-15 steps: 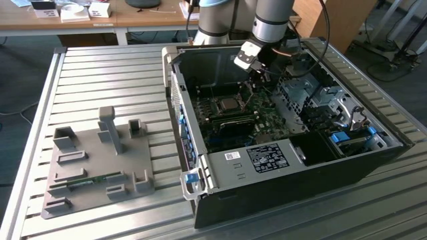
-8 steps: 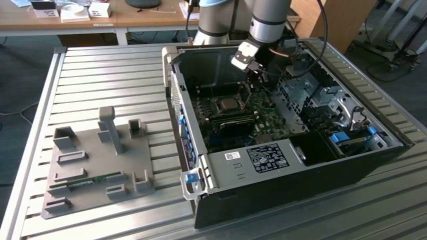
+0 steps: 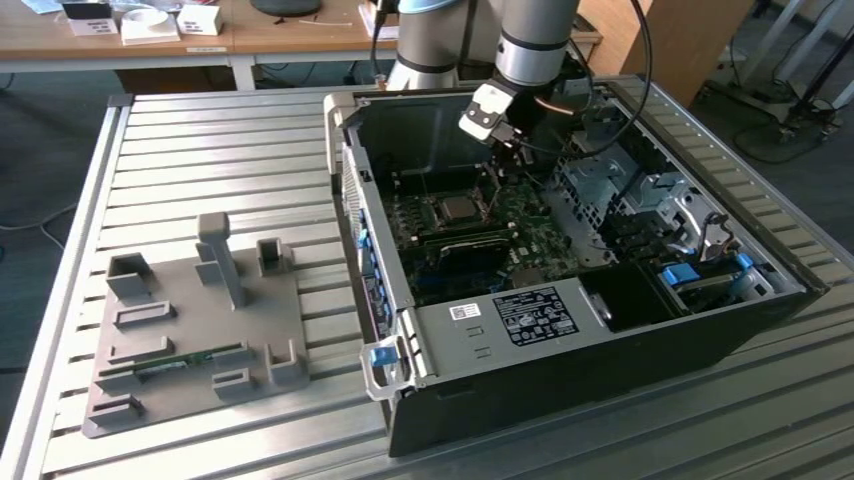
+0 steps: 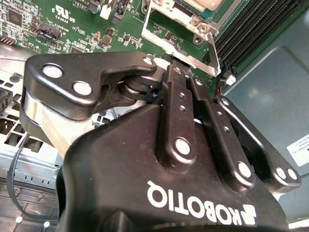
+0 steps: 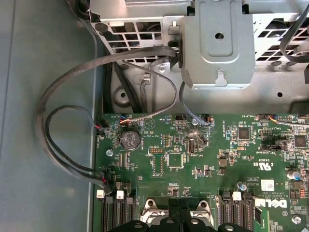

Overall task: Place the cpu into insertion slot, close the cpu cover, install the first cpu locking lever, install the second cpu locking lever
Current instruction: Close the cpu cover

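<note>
- The slatted metal tabletop (image 3: 200, 160) carries an open computer case (image 3: 561, 390) lying on its side, with its open face upward.
- The grey robot arm (image 3: 534, 40) reaches down into the case from the far edge.
- A grey moulded fixture (image 3: 187, 300) sits on the tabletop at the exterior view's left, well apart from the case.
- The green motherboard (image 5: 203, 159) lies flat on the case floor; 2 dark cables (image 5: 72, 121) loop beside it.
- The black tool (image 4: 176, 70) hangs over the board, just beside a corner of the socket. Its 2 fingers (image 4: 175, 96) are drawn together with no clear gap. They grip nothing; whether they touch the socket cannot be told.
- The cpu cover (image 4: 178, 36) is a silvery square frame with an open centre. It stands tilted up from the socket, not yet closed over the chip.
- The cpu (image 3: 461, 208) sits in the socket near the middle of the board. It lies flat with its dull silvery-grey top facing up. Being square, it has no long axis, and its edges run in line with the board's edges.
</note>
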Tool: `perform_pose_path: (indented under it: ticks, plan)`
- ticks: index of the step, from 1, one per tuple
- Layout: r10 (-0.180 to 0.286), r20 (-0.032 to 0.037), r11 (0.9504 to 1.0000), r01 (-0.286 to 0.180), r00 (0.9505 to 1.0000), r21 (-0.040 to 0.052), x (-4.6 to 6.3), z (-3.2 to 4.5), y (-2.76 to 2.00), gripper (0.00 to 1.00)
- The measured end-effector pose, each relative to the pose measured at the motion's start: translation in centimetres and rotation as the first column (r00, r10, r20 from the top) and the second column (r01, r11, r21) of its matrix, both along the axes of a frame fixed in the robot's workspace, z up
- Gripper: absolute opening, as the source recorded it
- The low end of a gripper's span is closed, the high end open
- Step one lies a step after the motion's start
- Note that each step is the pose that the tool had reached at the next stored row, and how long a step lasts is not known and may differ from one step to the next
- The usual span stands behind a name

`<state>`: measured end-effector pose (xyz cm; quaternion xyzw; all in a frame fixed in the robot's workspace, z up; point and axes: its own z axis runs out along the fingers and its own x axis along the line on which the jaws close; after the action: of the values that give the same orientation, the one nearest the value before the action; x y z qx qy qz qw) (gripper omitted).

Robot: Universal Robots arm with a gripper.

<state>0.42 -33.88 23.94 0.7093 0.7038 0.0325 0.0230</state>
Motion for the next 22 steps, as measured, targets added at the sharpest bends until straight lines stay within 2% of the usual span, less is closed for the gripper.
perform_pose_path:
  ticks: [5,15,18,21,22]
  plan:
    - [0.000,-0.0017,1.0000,0.000,1.0000,0.0001,-0.01,-0.02,0.00,0.11]
    - [0.000,-0.0475,1.0000,0.000,0.9989,-0.0002,-0.01,-0.06,0.00,0.11]
    - [0.000,-0.0543,1.0000,0.000,0.9985,-0.0002,-0.01,-0.09,0.00,0.11]
    - [0.000,-0.0652,1.0000,0.000,0.9979,-0.0005,-0.01,-0.12,0.00,0.11]
    - [0.000,-0.0666,1.0000,0.000,0.9978,-0.0007,-0.01,-0.12,0.00,0.11]
